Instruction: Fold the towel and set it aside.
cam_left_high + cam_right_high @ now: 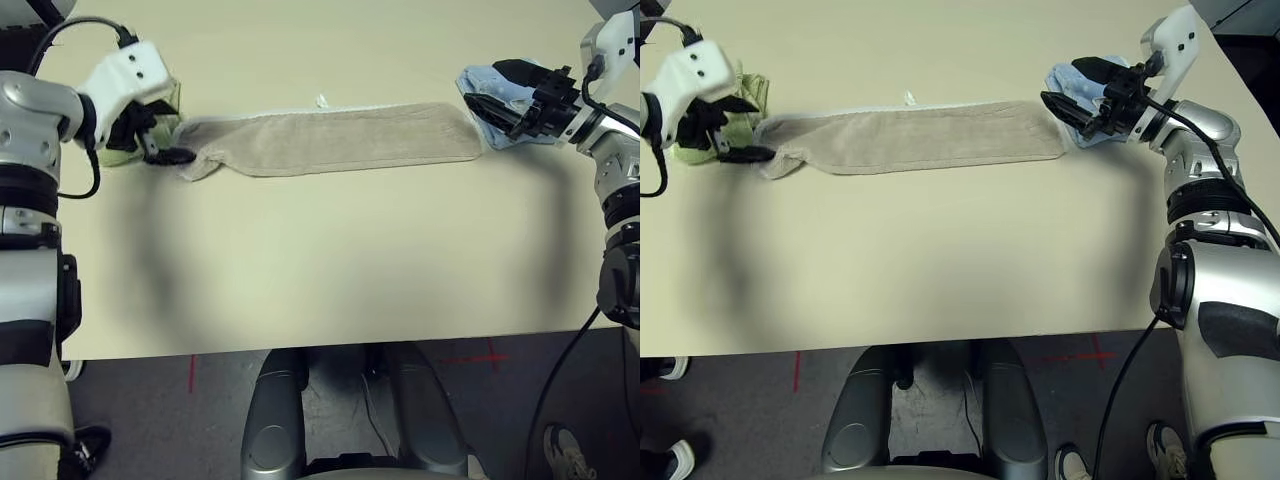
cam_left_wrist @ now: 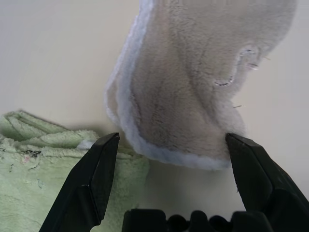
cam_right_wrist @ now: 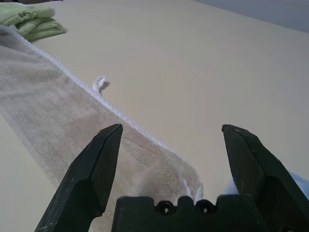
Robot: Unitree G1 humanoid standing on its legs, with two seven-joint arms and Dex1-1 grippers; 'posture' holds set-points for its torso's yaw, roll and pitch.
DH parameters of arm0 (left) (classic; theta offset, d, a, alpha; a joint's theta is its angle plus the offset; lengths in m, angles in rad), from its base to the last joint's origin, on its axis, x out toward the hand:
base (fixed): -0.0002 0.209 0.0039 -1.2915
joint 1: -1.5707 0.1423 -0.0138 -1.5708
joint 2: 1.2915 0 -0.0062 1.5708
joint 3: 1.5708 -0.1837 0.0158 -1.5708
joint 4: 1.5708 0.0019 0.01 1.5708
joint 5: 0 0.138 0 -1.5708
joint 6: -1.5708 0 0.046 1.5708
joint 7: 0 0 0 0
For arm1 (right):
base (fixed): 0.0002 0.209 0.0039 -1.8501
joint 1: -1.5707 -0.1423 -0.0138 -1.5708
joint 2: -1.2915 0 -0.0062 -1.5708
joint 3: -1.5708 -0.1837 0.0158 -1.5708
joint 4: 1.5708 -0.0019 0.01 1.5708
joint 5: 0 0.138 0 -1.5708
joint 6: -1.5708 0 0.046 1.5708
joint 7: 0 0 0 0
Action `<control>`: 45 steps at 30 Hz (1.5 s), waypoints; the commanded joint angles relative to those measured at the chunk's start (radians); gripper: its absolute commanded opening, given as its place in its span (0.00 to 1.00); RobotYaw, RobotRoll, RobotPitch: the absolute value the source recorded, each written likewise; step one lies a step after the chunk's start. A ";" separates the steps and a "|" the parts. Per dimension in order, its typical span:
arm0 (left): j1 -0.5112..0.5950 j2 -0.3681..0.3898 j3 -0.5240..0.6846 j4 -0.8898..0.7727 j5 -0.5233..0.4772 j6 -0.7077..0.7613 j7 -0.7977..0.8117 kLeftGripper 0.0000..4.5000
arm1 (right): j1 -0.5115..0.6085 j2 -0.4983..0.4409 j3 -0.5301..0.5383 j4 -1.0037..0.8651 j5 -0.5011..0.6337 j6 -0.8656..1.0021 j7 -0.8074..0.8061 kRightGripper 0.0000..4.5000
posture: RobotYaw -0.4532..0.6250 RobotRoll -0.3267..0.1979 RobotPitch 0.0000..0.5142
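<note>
Beige towel (image 1: 330, 139) lies folded into a long strip across the far half of the table (image 1: 320, 270), L end by the green towel (image 2: 43, 164), R end by the blue towel (image 1: 495, 90). L wrist view adds the rumpled, white-edged L corner; R wrist view adds a small white loop tag (image 3: 99, 83) on the far hem. L gripper (image 2: 171, 145) wide open over that corner, holding nothing. R gripper (image 3: 171, 133) likewise spread, empty, above the R end.

Right arm hides part of the light blue towel (image 1: 490, 85).
</note>
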 commanded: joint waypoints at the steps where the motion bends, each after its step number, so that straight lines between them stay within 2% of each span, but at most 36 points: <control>1: 0.050 0.020 0.015 -0.074 -0.034 0.060 -0.037 1.00 | 0.017 -0.010 0.004 -0.016 -0.001 0.006 0.004 0.99 | 0.43 0.62 0.58; 13: 0.194 0.017 0.040 -0.270 -0.104 0.170 -0.031 1.00 | 0.030 -0.006 0.012 -0.023 -0.007 0.005 0.002 0.99 | 0.43 0.62 0.58; 18: 0.243 0.046 0.006 -0.262 -0.064 0.124 -0.034 1.00 | 0.032 -0.004 0.013 -0.029 -0.006 0.006 0.003 0.99 | 0.43 0.62 0.59; 24: 0.236 0.049 0.000 -0.211 -0.047 0.078 0.007 1.00 | 0.041 -0.006 0.015 -0.038 -0.005 0.008 0.007 0.99 | 0.43 0.62 0.59; 27: 0.221 0.037 0.008 -0.191 -0.048 0.071 0.035 0.86 | 0.044 -0.006 0.016 -0.041 -0.006 0.008 0.007 1.00 | 0.42 0.62 0.58; 37: 0.194 0.023 0.007 -0.169 -0.061 0.067 0.045 0.01 | 0.051 -0.004 0.022 -0.048 -0.007 0.007 0.006 1.00 | 0.42 0.62 0.57; 45: 0.172 0.059 -0.029 -0.136 -0.023 0.022 -0.011 0.00 | 0.051 0.000 0.023 -0.047 -0.005 0.005 0.001 1.00 | 0.42 0.62 0.57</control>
